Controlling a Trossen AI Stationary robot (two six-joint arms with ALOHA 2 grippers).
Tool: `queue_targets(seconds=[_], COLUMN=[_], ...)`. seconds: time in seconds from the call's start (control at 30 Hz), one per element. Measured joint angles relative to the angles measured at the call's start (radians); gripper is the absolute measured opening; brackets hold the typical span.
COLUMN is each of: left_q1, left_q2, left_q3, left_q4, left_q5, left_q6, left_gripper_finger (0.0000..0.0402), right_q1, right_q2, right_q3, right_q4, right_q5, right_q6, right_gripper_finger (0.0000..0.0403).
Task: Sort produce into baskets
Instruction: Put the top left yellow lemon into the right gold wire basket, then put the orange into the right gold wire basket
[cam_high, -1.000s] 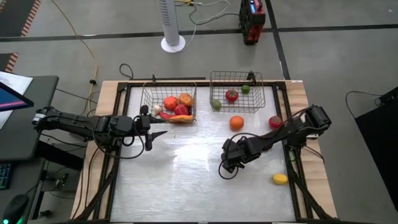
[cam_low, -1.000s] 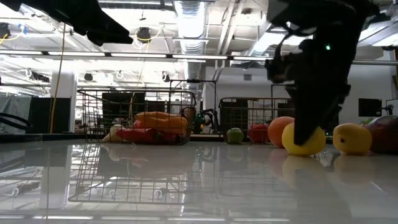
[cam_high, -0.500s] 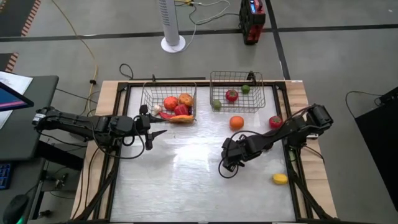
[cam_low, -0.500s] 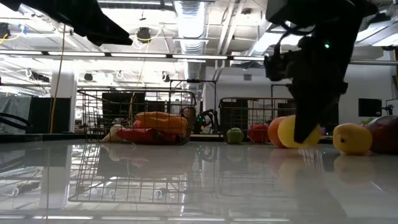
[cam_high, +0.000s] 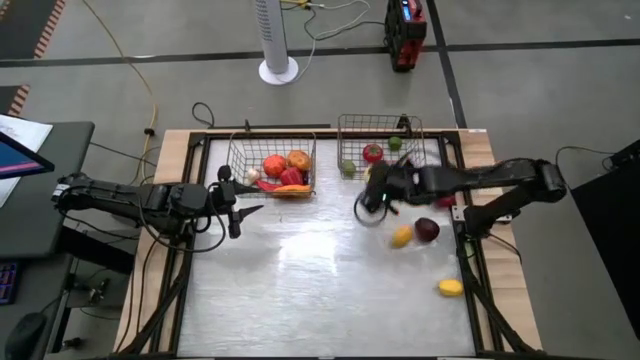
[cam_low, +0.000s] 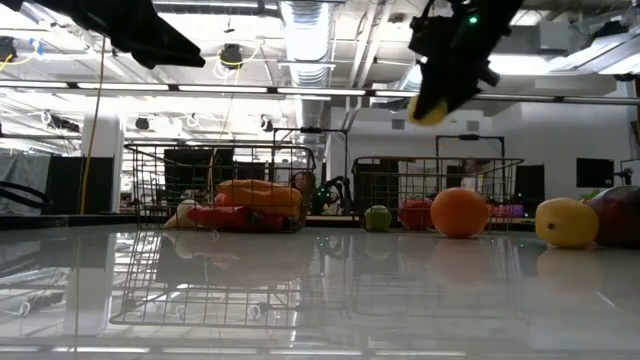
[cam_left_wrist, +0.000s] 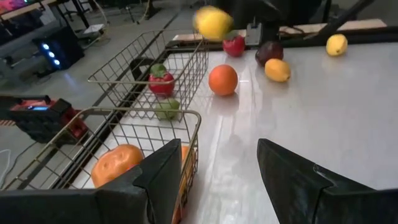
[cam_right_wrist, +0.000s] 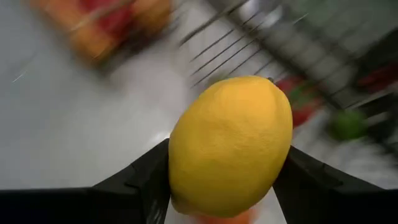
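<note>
My right gripper (cam_high: 376, 190) is shut on a yellow lemon (cam_right_wrist: 230, 146), high above the table just in front of the right wire basket (cam_high: 345, 125); the lemon also shows in the low view (cam_low: 428, 108) and the left wrist view (cam_left_wrist: 213, 23). That basket holds a red piece and two green ones. The left wire basket (cam_high: 236, 150) holds orange, red and white pieces. My left gripper (cam_high: 245, 215) is open and empty on the near side of the left basket. An orange (cam_low: 460, 212) rests on the table under my right gripper. My right gripper pinches the lemon by its two opposite sides (cam_right_wrist: 180, 155) between its two fingers (cam_right_wrist: 140, 180). In the low view the fingers slant down from above, with the lemon at their lower end. The lemon is lifted clear, well above the table and the basket rim.
A yellow-orange piece (cam_high: 402, 236) and a dark red piece (cam_high: 427, 230) lie on the table near my right arm. Another yellow piece (cam_high: 450, 288) lies toward the near right corner. The table's middle and near left are bare.
My right gripper has lifted the lemon off the table and carried it up and toward the far edge, to the right basket. The two pieces that the arm covered now show. My left arm has kept nearly still.
</note>
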Motion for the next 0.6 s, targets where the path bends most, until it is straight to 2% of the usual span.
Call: queue_targets(seconds=[0.1,0.17,0.3,0.43,0.6], left_q1=[0.0,0.0,0.0,0.0,0.0], left_q2=[0.005,0.009,0.009,0.008,0.008], left_q3=[0.0,0.0,0.0,0.0,0.0], left_q4=[-0.006,-0.01,-0.023,-0.025,-0.041], left_q5=[0.001,0.002,0.002,0.002,0.002], left_q6=[-0.002,-0.002,-0.003,0.001,0.005], left_gripper_finger=[0.0199,0.0199,0.0199,0.0199,0.0199], right_q1=[-0.106,-0.184,-0.334,-0.43,-0.438], right_q2=[-0.033,-0.038,-0.026,-0.017,-0.042], right_q3=[0.0,0.0,0.0,0.0,0.0], right_q4=[0.053,0.078,0.09,0.067,0.03], right_q5=[0.086,0.084,-0.075,-0.216,-0.228], right_q6=[-0.134,-0.228,-0.291,-0.296,-0.293], right_gripper_finger=[0.0259,0.026,0.0276,0.0315,0.0351])
